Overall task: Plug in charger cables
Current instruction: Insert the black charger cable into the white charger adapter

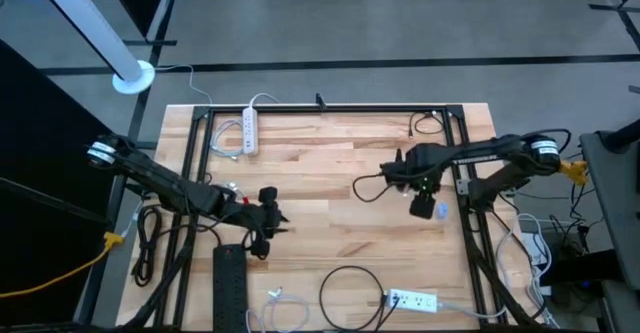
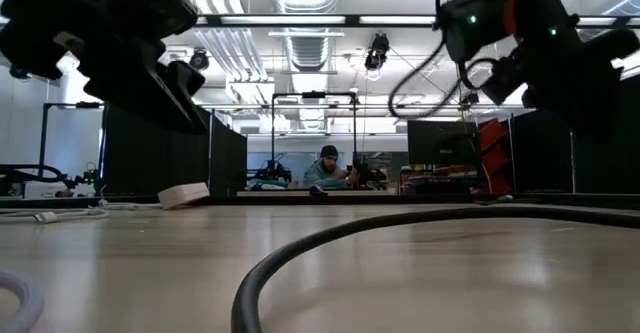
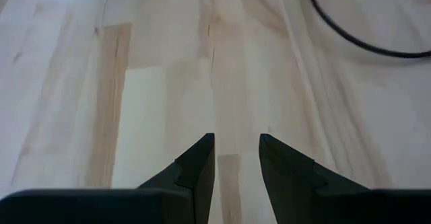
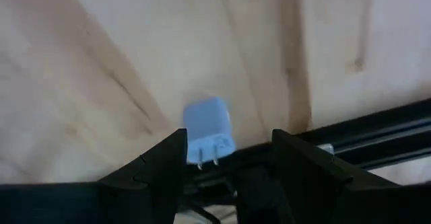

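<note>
My right gripper (image 1: pixel 425 198) (image 4: pixel 229 143) stands open over the table's right side, pointing down. A small light blue charger block (image 1: pixel 441 210) (image 4: pixel 207 126) with two prongs shows between its fingertips, narrower than the gap, on the wood by the black frame rail (image 4: pixel 377 126). I cannot tell whether a finger touches it. My left gripper (image 1: pixel 270 221) (image 3: pixel 237 143) is open over bare wood left of centre, with nothing between its fingers. Charger cables lie loose: a black loop (image 1: pixel 323 291) (image 2: pixel 400 223) near the front edge, a white one (image 1: pixel 275 296) beside it, and a black one (image 1: pixel 150 235) at the left.
A white power strip (image 1: pixel 250 131) lies at the far left, another (image 1: pixel 412 300) at the near right, and a black one (image 1: pixel 230 283) at the near left. A yellow cord (image 1: pixel 60 273) runs off the left side. A black metal frame (image 1: pixel 462 183) borders the table. A person sits far behind.
</note>
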Robot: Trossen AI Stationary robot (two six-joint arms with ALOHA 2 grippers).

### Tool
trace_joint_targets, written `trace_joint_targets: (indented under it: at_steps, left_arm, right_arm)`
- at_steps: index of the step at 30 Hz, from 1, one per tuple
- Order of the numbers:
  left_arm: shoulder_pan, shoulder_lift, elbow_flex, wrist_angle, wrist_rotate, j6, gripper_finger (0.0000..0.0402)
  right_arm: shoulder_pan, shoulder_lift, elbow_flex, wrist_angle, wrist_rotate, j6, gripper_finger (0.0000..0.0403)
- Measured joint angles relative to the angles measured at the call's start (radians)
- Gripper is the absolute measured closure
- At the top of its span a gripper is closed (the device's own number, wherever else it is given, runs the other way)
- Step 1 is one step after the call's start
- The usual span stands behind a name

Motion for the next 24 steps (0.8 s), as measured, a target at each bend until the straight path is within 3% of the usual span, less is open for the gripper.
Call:
trace_joint_targets:
  at_steps: [5,10,17,24]
  left_arm:
    - [-0.002,0.0,-0.041,0.11,0.104,0.0,0.0296]
    - [-0.001,0.0,-0.069,0.2,0.105,0.035,0.0296]
    - [-0.006,0.0,-0.083,0.238,0.106,0.039,0.0296]
    - [-0.04,0.0,-0.083,0.228,0.106,0.022,0.0297]
  right_arm:
    - [0.079,0.028,-0.016,-0.063,-0.172,-0.044,0.0203]
    - [0.174,0.025,-0.023,-0.044,-0.343,0.055,0.0204]
    - [0.238,0.033,-0.135,0.086,-0.344,0.057,0.0215]
    - [0.239,0.113,-0.219,0.094,-0.332,-0.001,0.0306]
